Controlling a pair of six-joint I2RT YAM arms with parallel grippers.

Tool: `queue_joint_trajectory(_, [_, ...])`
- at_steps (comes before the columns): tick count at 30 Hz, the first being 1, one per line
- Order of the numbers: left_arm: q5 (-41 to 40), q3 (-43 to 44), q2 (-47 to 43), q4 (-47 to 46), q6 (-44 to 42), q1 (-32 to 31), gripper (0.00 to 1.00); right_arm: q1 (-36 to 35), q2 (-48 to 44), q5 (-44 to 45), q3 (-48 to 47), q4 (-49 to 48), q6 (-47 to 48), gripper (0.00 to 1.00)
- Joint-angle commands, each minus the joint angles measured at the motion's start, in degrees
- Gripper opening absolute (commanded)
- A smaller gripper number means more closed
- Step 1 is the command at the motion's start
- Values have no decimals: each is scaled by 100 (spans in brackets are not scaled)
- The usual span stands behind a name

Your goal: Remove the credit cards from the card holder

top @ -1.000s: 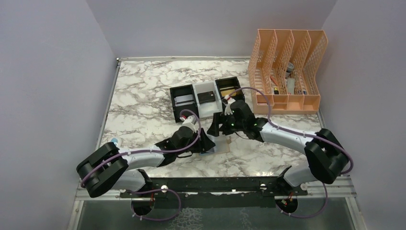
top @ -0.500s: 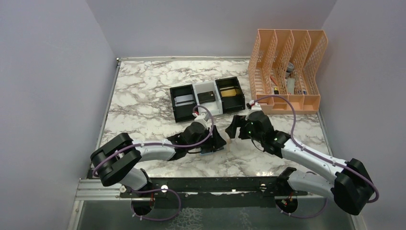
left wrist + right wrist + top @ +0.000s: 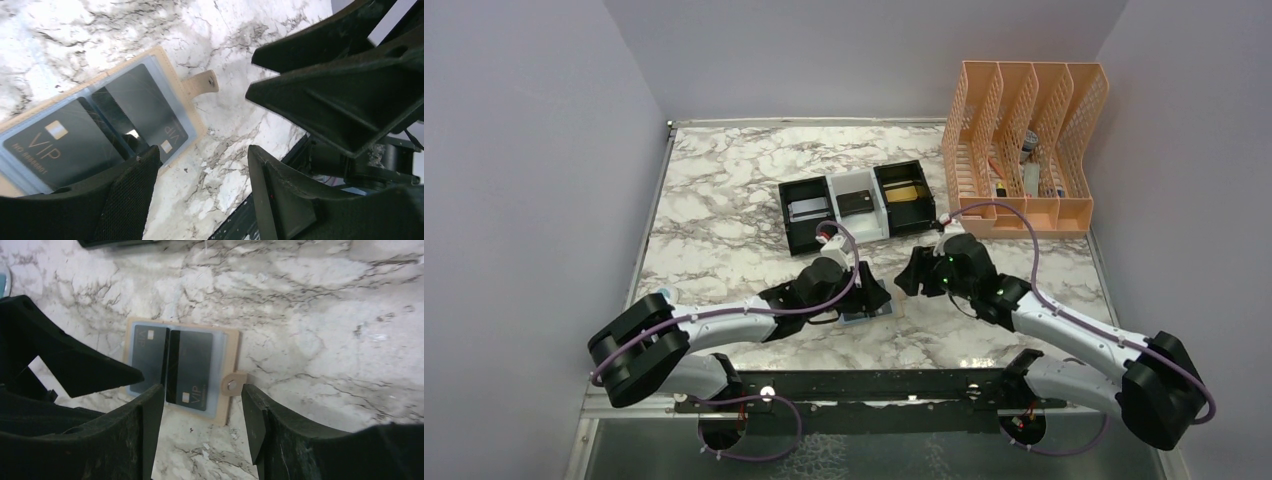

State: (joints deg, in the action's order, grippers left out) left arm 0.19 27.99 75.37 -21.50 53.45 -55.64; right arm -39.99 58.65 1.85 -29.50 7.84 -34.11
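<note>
Tan two-panel card holder [image 3: 232, 352] open on marble table [image 3: 325, 315], dark grey plastic cards [image 3: 190, 365] in clear pockets. Left gripper [image 3: 202, 155], right gripper [image 3: 200, 390] both spread, empty. Pin your panel with left, then slide card out flat with right, no lifting

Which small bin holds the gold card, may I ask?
The right-hand black bin, nearest the peach organizer; the others hold a silvery card and a dark card.

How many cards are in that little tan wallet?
2. One dark card lies in the pocket nearer the snap tab of the card holder, the other dark card in the pocket beside it. Others may be hidden.
</note>
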Motion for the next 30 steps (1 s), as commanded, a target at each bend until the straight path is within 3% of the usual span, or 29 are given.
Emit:
queue_joint_trajectory(1, [-494,55,-31,638,-101,-20,67,29,375,-1084,-212,-441,124,56])
queue_joint_trajectory(7, [-480,140,355,559,72,-17,61,32,808,-1692,-296,-712,215,45])
queue_joint_trajectory(14, [-499,265,632,498,82,-17,50,29,1323,-1689,-511,-641,379,33])
queue_joint_trajectory(22, [-474,380,907,464,68,-22,43,34,1806,-1155,-631,-594,511,29])
queue_joint_trajectory(30, [-336,485,1211,277,95,-17,35,31,2168,-1246,-635,-713,654,28])
